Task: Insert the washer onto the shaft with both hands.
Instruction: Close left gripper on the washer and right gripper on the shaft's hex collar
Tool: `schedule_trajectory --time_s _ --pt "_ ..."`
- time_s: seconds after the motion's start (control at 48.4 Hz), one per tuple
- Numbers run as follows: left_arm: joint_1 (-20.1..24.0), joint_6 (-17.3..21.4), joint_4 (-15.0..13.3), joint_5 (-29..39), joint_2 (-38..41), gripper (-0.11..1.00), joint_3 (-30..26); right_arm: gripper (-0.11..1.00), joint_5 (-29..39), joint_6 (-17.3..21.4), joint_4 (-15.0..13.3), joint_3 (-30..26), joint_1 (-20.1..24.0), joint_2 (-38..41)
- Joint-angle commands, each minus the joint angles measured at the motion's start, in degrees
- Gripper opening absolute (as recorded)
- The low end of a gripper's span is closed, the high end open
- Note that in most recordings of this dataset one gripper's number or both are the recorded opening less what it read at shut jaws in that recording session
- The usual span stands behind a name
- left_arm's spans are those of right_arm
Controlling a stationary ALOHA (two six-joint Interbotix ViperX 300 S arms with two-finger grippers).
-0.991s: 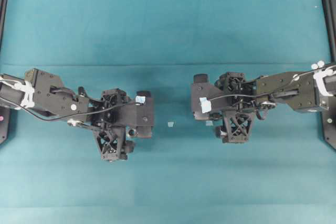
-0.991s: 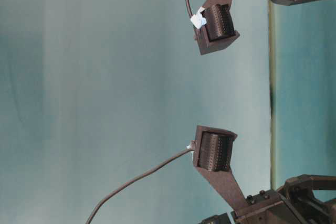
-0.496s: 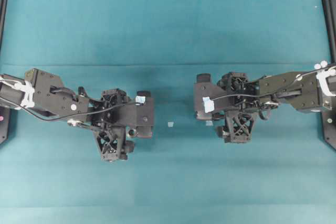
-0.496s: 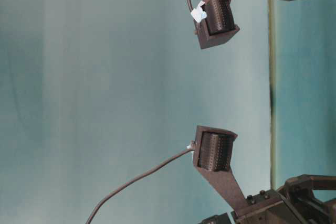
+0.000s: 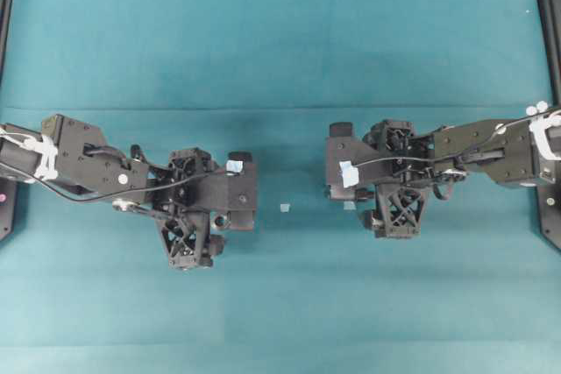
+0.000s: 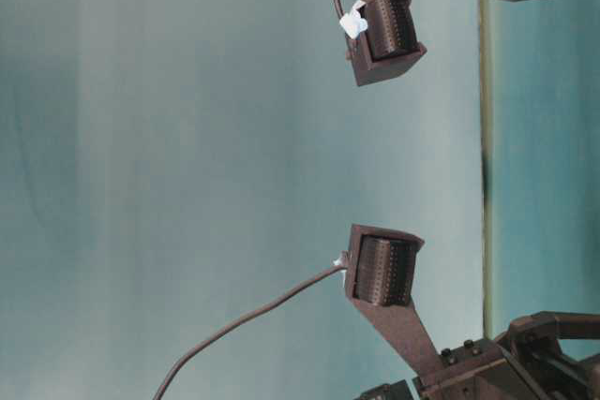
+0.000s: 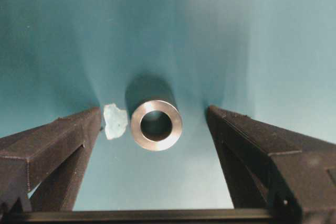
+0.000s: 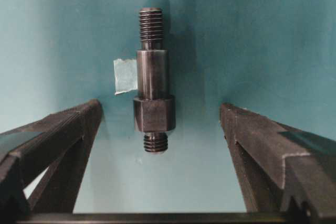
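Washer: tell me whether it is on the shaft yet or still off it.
Off. The thick grey metal ring lies alone on the teal cloth, its hole empty; the dark stepped metal rod lies bare in the right wrist view.

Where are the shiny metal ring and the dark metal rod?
Shiny grey metal ring [image 7: 156, 125]: left wrist view, on its flat rim.
Dark grey stepped metal rod [image 8: 152, 74]: right wrist view, on its smooth middle section.
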Motion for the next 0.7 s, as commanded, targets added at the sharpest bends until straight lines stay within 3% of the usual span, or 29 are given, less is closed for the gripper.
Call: schedule_trajectory --time_s 0.0,0.206,0.372,0.558,0.619,0.681 --pt "-0.3 0.0 -0.1 -0.4 -0.1 0.94 -0.4 0.93 -0.3 -0.2 -0.1 -0.3 -0.6 0.2" --pt "-0.3 0.0 0.0 -0.4 -0.2 0.92 -0.6 0.87 -0.1 -0.1 0.2 -0.3 -0.6 0.2" --pt "-0.3 -0.1 -0.1 -0.4 -0.4 0.84 -0.4 0.62 0.1 0.0 0.2 -0.4 -0.6 0.3" --pt "-0.4 -0.4 -0.1 -0.1 -0.7 0.52 -0.2 0.29 0.2 0.0 0.2 -0.6 -0.7 0.3" --pt "-0.5 -0.8 0.0 -0.1 -0.8 0.38 -0.1 0.22 0.2 0.0 0.2 -0.7 -0.7 0.4" --pt "-0.7 -0.8 -0.1 -0.1 -0.8 0.35 -0.1 0.19 0.2 -0.1 0.2 -0.9 -0.7 0.4"
